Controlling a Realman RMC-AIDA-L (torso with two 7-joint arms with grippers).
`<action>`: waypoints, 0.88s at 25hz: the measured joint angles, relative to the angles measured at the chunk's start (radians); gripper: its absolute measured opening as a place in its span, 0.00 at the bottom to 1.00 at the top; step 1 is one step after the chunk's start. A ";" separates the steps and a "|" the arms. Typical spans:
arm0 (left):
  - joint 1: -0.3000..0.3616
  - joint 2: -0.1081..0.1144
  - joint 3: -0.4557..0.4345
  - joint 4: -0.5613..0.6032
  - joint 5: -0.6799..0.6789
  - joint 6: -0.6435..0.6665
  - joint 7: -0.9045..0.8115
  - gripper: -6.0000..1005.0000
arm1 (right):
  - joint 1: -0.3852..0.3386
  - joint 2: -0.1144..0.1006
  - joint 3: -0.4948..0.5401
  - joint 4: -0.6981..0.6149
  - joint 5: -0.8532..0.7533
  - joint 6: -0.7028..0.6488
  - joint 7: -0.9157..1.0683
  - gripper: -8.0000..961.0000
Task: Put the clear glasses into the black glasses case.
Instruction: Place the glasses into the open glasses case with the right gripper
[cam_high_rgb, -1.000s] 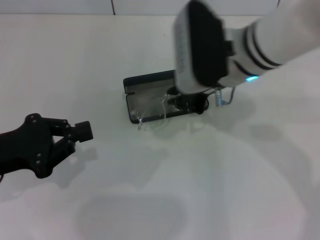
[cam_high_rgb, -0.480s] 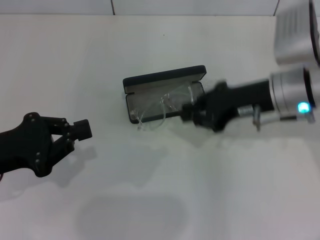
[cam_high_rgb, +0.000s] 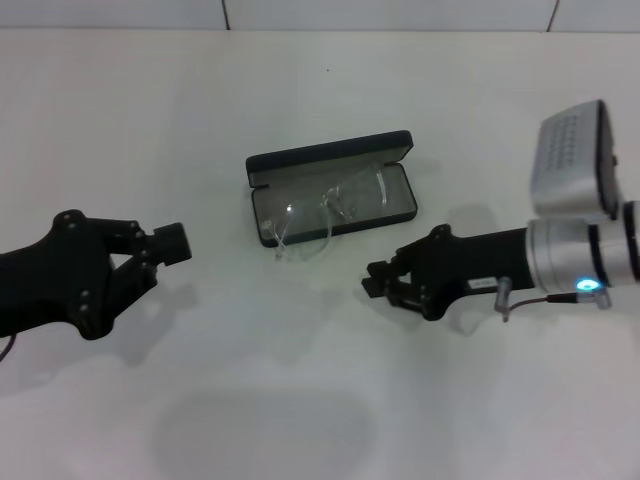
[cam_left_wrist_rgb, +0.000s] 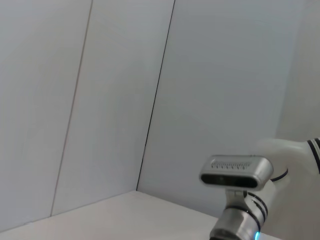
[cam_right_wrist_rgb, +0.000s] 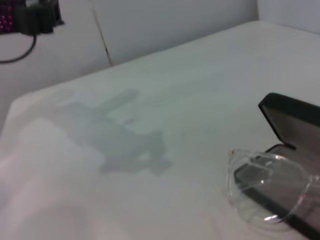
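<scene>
My right gripper (cam_high_rgb: 378, 283) has pulled back from the case since a moment ago: it was over the case's right end, and now it hangs over bare table nearer me and to the right, well apart from it. Its fingers look drawn together on nothing. My left gripper (cam_high_rgb: 168, 247) sits far out on the left almost where it was, its fingers closed and empty too.

The black glasses case (cam_high_rgb: 330, 190) lies open in the middle of the white table (cam_high_rgb: 300, 400), lid propped up on the far side. The clear glasses (cam_high_rgb: 325, 215) are only partly in: one end rests in the tray toward the right, while the left lens hangs over the near-left rim onto the table.

There is open table on every side of the case, widest in front of me between my two grippers. The table's far edge meets a wall behind the case.

My right wrist view shows the overhanging lens (cam_right_wrist_rgb: 260, 187) up close, riding on the case's corner (cam_right_wrist_rgb: 290, 117), which the head view shows only faintly. My left wrist view shows wall panels and my right arm's wrist (cam_left_wrist_rgb: 240, 200), neither case nor glasses.
</scene>
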 joint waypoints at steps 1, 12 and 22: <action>-0.002 -0.002 0.000 0.000 0.000 0.000 0.001 0.05 | 0.004 0.000 -0.030 -0.001 0.013 0.017 0.001 0.16; -0.015 -0.009 0.000 0.000 -0.015 -0.001 0.034 0.05 | 0.045 0.000 -0.095 -0.007 0.099 0.121 0.009 0.16; -0.022 -0.001 -0.003 0.003 -0.017 0.000 0.040 0.05 | 0.120 -0.041 0.098 -0.439 -0.523 -0.103 0.292 0.16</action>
